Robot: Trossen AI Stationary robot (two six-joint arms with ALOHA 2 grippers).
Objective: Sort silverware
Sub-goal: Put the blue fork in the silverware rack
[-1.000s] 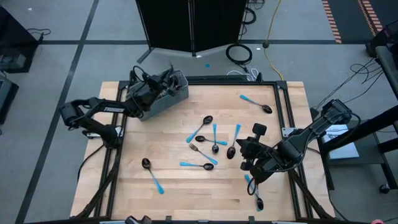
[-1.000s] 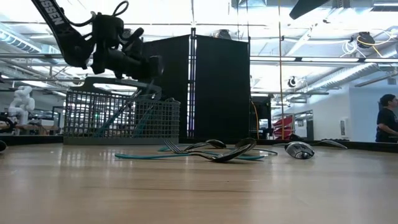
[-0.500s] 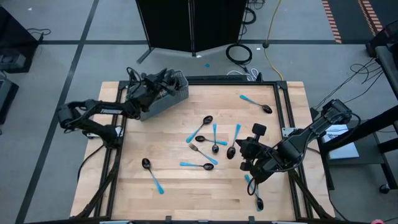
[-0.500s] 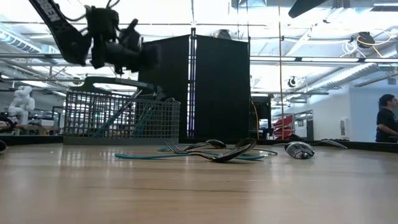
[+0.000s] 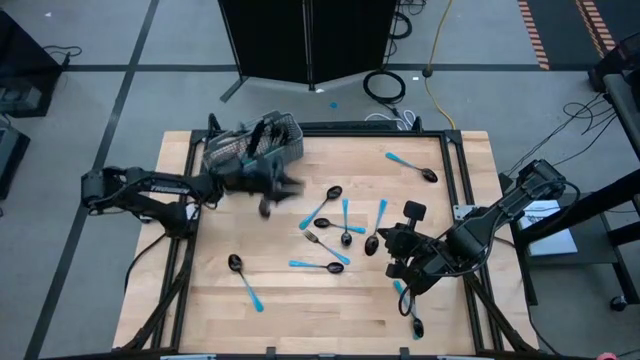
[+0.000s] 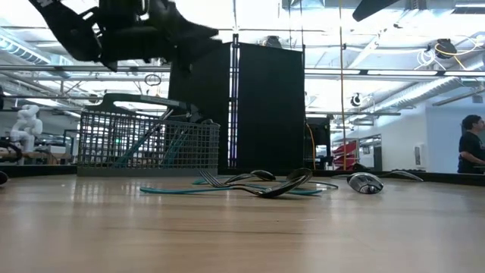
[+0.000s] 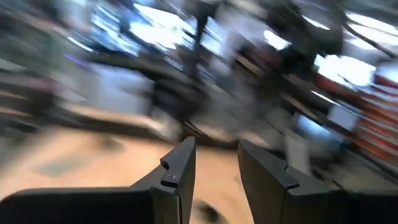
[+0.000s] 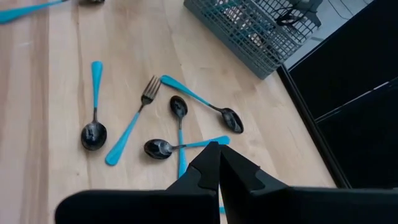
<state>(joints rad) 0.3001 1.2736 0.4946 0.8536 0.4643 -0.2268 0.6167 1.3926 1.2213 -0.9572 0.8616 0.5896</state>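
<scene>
The left gripper (image 5: pixel 272 186) has swung away from the wire basket (image 5: pixel 245 150) at the table's 11 o'clock corner and now hangs over bare wood just toward the centre from it, blurred with speed. A second ago it was over the basket mouth with its jaws nearly together; now, in its own wrist view, the two fingers (image 7: pixel 176 171) stand partly apart with nothing between them. My reading is that a piece has just been dropped into the basket and the arm is heading back for another.

The silverware (image 5: pixel 338 222) left to sort lies mostly in a loose cluster at the table's centre: several spoons and a fork (image 8: pixel 135 116), some handles crossing. Outliers sit well apart: one spoon (image 5: pixel 411 166) toward 1 o'clock, one spoon (image 5: pixel 245 279) toward 7 o'clock, another spoon (image 5: pixel 409 310) toward 5 o'clock near the front edge. The low view shows handles standing in the basket already.

The right gripper (image 5: pixel 398 243) waits at about 4 o'clock, just beside the cluster, its fingers (image 8: pixel 208 167) pressed shut on nothing.

Room is good between basket and cluster, all open wood. The tight spot is the cluster's 3 o'clock side, where the right arm sits close; the outliers near the raised table rim (image 5: pixel 455 170) leave less clearance.
</scene>
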